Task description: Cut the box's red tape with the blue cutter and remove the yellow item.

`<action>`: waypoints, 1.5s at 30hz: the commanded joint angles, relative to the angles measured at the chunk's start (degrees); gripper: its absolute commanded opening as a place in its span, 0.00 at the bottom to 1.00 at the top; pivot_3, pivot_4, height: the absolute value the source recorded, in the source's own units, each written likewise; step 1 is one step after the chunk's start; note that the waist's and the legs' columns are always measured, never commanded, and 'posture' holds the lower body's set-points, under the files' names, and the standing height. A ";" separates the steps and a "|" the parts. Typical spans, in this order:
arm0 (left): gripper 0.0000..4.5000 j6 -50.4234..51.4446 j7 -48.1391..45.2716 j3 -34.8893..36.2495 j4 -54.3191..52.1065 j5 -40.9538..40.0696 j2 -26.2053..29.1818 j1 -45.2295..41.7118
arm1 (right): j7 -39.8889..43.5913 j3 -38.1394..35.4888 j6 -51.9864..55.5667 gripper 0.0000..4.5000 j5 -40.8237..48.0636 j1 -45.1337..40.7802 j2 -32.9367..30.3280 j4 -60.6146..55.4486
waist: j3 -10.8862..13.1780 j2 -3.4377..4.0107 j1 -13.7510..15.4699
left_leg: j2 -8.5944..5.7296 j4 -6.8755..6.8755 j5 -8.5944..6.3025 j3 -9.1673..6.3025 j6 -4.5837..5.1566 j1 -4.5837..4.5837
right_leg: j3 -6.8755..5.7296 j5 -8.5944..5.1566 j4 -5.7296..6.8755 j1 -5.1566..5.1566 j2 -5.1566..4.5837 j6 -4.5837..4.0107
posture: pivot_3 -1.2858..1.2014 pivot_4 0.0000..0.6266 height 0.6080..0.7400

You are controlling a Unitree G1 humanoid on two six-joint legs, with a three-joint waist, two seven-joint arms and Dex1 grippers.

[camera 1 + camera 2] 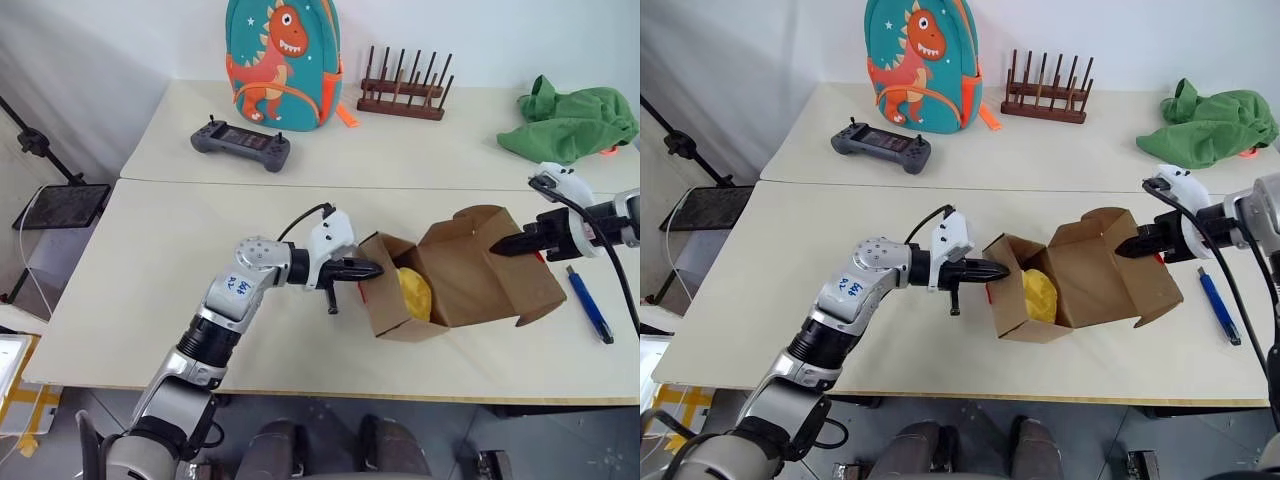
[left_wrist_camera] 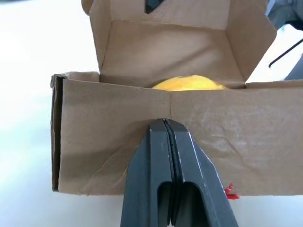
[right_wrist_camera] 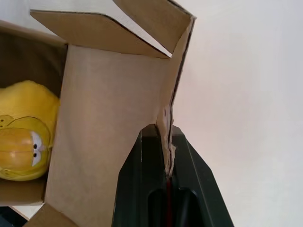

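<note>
The brown box [image 1: 470,285] stands open on the front table, lid tilted back to the right. Inside lies the yellow item [image 1: 415,290], a soft lump with a printed face [image 3: 23,142]. My left gripper [image 1: 375,268] is shut, its tips against the outside of the box's left wall [image 2: 109,137] and holding nothing. A scrap of red tape [image 2: 230,191] shows low on that wall. My right gripper [image 1: 497,246] is shut on the edge of the lid flap [image 3: 118,109]. The blue cutter [image 1: 590,305] lies on the table right of the box, apart from both grippers.
On the far table stand a dinosaur backpack [image 1: 283,62], a dark grey game controller [image 1: 241,145], a wooden rack [image 1: 403,90] and a green cloth heap [image 1: 570,122]. The front table's near edge [image 1: 330,392] runs just below the box.
</note>
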 commanded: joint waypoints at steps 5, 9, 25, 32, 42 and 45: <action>0.00 1.26 1.11 -0.29 0.45 0.37 1.23 -0.60 | -1.56 -5.10 1.02 0.00 1.62 1.78 2.38 -3.03 | 0.00 0.00 -0.05 | 0.00 -0.01 0.02 0.01 0.01 -0.03 | -0.02 0.00 0.00 -0.02 0.05 0.01 | 0.52 0.24 1.00; 0.00 1.13 0.81 -0.85 0.89 1.04 2.13 -0.38 | -3.59 -8.30 1.80 0.00 2.32 4.80 3.95 -5.64 | 0.00 0.00 -0.01 | 0.00 -0.05 0.02 0.03 0.02 -0.07 | -0.03 0.00 0.00 -0.06 0.09 0.01 | 0.52 0.24 1.00; 0.94 -6.49 -4.43 5.25 5.78 -0.67 8.51 -2.99 | 13.17 -26.96 -42.84 1.00 -0.01 29.75 -6.73 -13.41 | 0.03 -0.04 -0.10 | -0.04 -0.06 0.09 0.23 0.15 -0.04 | 0.07 0.08 -0.05 -0.04 0.17 0.18 | 0.52 0.24 1.00; 0.99 -7.00 -11.53 15.53 1.34 -7.00 21.58 6.16 | 21.90 -48.02 -70.10 1.00 0.98 43.65 -3.59 -9.77 | 0.05 -0.07 -0.55 | 0.02 -0.16 0.12 0.31 0.17 0.09 | 0.14 0.08 -0.03 -0.04 0.21 0.18 | 0.52 0.24 1.00; 0.99 -4.93 -11.50 32.23 -0.36 -13.81 32.54 25.13 | 20.27 -61.32 -66.61 1.00 9.63 67.90 10.56 -33.31 | 0.10 -0.14 0.10 | 0.04 -0.12 -0.21 0.02 -0.32 0.40 | 0.38 0.07 -0.20 0.32 -0.15 0.16 | 0.52 0.24 1.00; 0.99 -2.26 -11.90 32.15 -1.62 -15.40 33.87 24.48 | 19.32 -61.80 -69.66 1.00 11.23 70.19 14.64 -37.15 | 0.09 -0.13 0.24 | 0.03 -0.14 -0.29 -0.18 -0.44 0.41 | 0.54 0.06 -0.22 0.37 -0.37 0.11 | 0.52 0.24 1.00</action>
